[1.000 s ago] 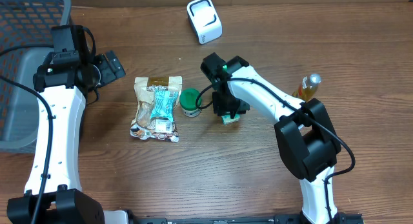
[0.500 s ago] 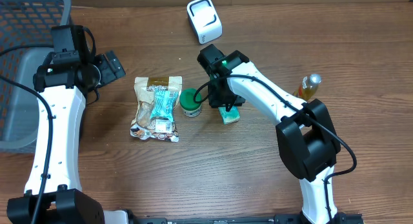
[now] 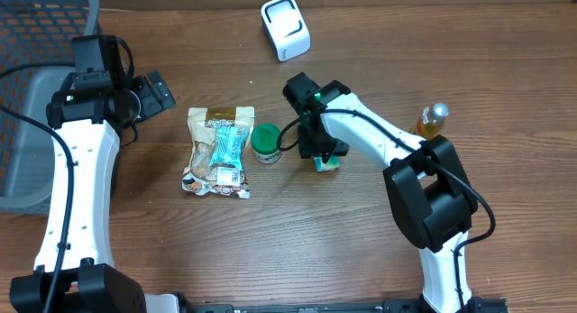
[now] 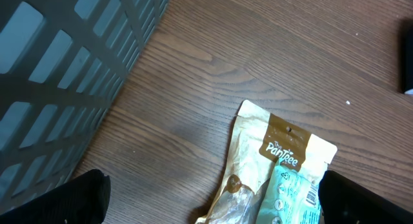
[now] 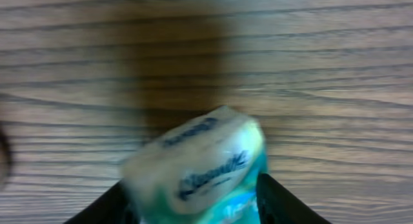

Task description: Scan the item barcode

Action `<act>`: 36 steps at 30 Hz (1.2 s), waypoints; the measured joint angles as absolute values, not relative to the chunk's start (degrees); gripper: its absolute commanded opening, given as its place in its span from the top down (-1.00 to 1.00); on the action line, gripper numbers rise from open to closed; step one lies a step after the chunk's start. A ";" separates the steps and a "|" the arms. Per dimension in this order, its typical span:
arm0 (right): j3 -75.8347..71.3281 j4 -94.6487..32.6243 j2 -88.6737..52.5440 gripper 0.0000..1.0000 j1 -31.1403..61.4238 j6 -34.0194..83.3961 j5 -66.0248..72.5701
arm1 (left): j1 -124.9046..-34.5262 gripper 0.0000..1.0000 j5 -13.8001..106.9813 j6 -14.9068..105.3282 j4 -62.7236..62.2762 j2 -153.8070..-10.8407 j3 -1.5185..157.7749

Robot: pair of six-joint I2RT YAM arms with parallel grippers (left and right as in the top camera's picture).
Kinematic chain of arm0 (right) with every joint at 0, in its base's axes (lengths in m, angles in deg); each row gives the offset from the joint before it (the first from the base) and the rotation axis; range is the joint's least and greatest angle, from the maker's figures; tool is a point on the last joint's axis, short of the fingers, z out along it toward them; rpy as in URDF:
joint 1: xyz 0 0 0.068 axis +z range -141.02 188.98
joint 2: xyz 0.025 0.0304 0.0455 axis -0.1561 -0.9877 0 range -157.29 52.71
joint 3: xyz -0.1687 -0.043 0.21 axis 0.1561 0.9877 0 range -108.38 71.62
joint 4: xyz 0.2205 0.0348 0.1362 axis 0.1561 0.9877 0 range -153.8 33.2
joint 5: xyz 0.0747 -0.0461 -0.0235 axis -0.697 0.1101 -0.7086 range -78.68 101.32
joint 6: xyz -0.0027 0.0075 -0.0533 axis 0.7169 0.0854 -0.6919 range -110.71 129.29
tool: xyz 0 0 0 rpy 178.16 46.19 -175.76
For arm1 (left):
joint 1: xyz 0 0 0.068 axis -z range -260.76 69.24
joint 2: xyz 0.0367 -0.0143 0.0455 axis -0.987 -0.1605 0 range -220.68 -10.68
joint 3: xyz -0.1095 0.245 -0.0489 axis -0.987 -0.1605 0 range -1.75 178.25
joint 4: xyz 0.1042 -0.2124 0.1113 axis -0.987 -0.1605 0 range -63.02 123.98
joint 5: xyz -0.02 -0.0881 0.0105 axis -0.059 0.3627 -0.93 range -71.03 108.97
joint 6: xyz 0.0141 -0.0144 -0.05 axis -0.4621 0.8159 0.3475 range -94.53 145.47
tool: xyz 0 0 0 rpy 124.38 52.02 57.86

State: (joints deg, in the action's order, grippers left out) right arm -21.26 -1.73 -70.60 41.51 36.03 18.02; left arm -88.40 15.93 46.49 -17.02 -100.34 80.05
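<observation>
A teal and white tissue pack [image 5: 197,169] sits between my right gripper's [image 5: 193,201] two black fingers [image 5: 284,201], blurred while the wood behind it is sharp. The jaws stand apart and the pack looks loose between them. From overhead the pack [image 3: 328,162] rests on the table under the right gripper [image 3: 321,153]. The white barcode scanner [image 3: 286,28] stands at the far edge. My left gripper [image 3: 151,91] hangs wide open and empty at the left; its wrist view shows a snack bag [image 4: 279,166] below its fingers [image 4: 80,198].
A green-lidded tub [image 3: 266,142] stands just left of the tissue pack. The snack bag [image 3: 219,151] lies left of the tub. A small bottle [image 3: 431,121] stands at the right. A grey mesh basket [image 3: 32,105] fills the far left.
My right gripper's jaws have spread wider around the tissue pack, and the wrist dipped back towards the table after a small rise. The left arm has not moved.
</observation>
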 measured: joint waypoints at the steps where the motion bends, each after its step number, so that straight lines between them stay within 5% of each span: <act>1: -21.24 -1.17 -70.58 -0.11 41.10 36.08 18.19 | -88.40 -0.99 15.93 46.49 -17.04 -100.34 80.05; 20: -25.02 6.92 -70.60 -0.11 36.35 36.84 17.03 | -88.40 -0.99 15.93 46.49 -17.04 -100.34 80.05; 36: -25.02 7.12 -70.60 0.21 41.58 43.59 21.49 | -88.40 -0.99 15.93 46.49 -17.02 -100.34 80.05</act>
State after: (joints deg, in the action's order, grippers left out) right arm -25.02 7.12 -70.60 41.58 43.59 21.49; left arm -88.40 15.93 46.49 -17.02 -100.34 80.05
